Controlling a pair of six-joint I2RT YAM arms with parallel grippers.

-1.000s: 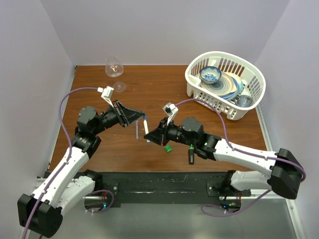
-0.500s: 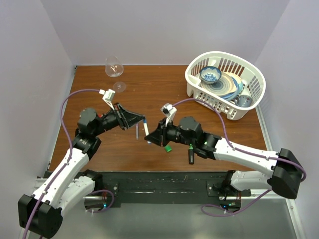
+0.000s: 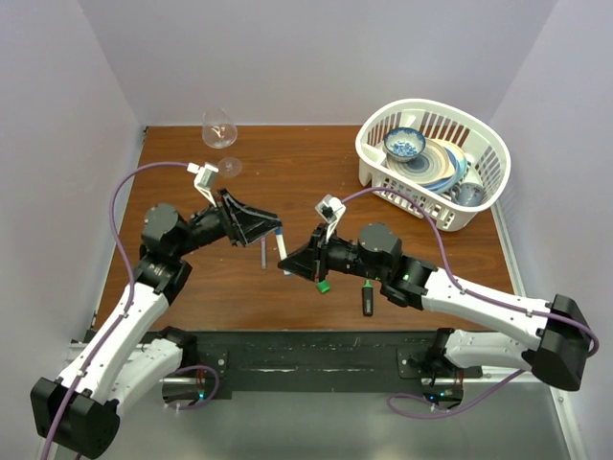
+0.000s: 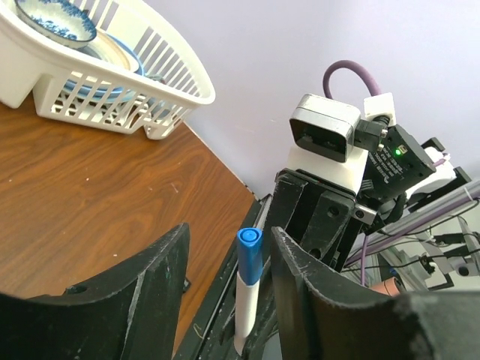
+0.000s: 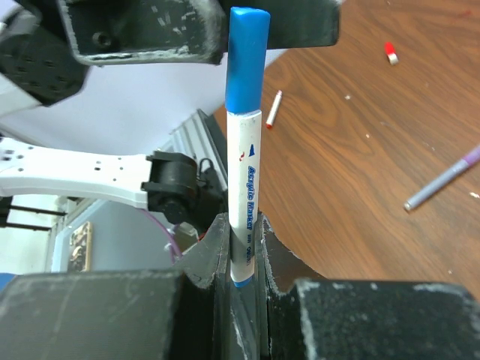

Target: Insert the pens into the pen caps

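Left gripper [image 4: 229, 234] is opening off the blue cap [image 4: 249, 251]; right gripper [image 5: 244, 225] clamps the capped white pen [image 5: 245, 199]. Back your left away, then set it down.

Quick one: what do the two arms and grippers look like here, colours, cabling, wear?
Left arm and right arm: white links, black joints. Left gripper and right gripper: black wedge-shaped fingers, scuffed pale. A purple cable and small white camera at each wrist.
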